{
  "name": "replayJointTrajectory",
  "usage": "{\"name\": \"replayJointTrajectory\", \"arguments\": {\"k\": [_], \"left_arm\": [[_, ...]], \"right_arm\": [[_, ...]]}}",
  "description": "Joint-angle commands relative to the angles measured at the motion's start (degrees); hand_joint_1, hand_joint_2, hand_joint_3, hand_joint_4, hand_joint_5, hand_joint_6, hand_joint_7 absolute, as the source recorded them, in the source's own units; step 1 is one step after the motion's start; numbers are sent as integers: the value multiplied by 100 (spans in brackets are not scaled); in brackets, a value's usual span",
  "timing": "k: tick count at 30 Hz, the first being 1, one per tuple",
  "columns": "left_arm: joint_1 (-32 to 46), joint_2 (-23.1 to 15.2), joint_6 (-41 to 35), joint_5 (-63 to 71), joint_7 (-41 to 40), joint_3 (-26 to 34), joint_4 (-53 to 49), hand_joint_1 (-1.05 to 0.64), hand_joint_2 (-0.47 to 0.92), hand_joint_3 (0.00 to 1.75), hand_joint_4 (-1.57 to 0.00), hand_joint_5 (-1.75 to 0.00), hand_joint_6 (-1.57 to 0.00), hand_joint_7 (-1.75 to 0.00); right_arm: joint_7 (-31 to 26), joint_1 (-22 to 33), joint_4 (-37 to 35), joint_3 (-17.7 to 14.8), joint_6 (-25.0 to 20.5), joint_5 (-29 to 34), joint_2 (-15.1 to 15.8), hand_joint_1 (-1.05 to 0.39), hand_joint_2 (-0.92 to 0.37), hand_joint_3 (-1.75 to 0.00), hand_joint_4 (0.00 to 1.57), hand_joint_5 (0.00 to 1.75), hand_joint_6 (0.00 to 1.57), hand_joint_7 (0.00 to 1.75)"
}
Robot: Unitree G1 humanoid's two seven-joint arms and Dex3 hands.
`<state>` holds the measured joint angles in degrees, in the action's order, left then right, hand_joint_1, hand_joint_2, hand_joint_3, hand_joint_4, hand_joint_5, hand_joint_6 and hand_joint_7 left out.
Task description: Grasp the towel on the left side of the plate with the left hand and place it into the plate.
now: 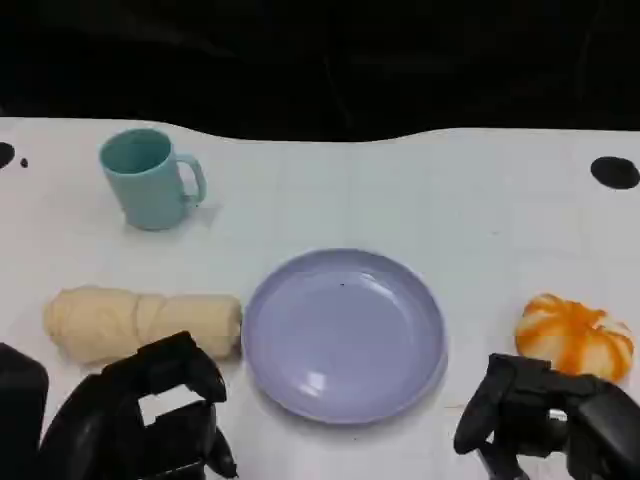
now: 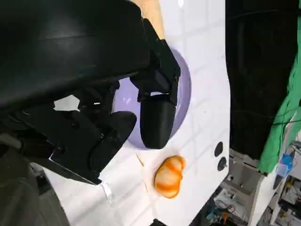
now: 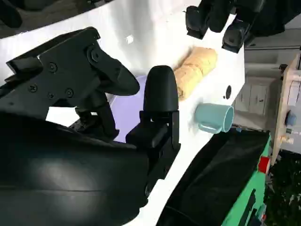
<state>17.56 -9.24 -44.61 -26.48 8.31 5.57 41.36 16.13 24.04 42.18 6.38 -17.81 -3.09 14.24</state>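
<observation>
The rolled towel (image 1: 140, 322) lies at left-center of the frame, touching the plate (image 1: 345, 335) rim. It looks soft and light, so I'd grab it around the middle. The left robot hand (image 1: 150, 415) hovers just below it, fingers nearly closed, holding nothing. The cup (image 1: 150, 178) is well clear, with plenty of worktop (image 1: 480, 220) around.

White desk (image 1: 400, 180): lavender plate (image 1: 344, 334) center, rolled cream towel (image 1: 140, 322) just left, teal mug (image 1: 148, 178) behind, orange-white pumpkin (image 1: 574, 336) right. Left hand (image 1: 150, 415) & right hand (image 1: 545, 415) at the near edge, empty.
</observation>
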Motion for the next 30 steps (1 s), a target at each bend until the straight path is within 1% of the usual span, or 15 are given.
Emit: {"name": "replayJointTrajectory", "arguments": {"k": [1, 8, 30], "left_arm": [[-2, -82, 90, 62, -5, 3, -47, -4, 54, 130, -75, -175, -65, -169], [9, -104, 134, 125, 22, -15, -33, -4, 54, 130, -75, -175, -65, -169], [12, -144, 178, 147, 45, 2, -6, -4, 51, 134, -76, -175, -68, -168]], "right_arm": [[-23, -9, 89, -27, -59, -35, 32, -6, -58, -110, 72, 170, 66, 139], [-8, -3, 57, -40, 12, -36, 39, -6, -58, -110, 72, 170, 66, 139], [-28, -9, 83, -10, 45, 27, 37, -8, -56, -110, 74, 169, 67, 137]]}}
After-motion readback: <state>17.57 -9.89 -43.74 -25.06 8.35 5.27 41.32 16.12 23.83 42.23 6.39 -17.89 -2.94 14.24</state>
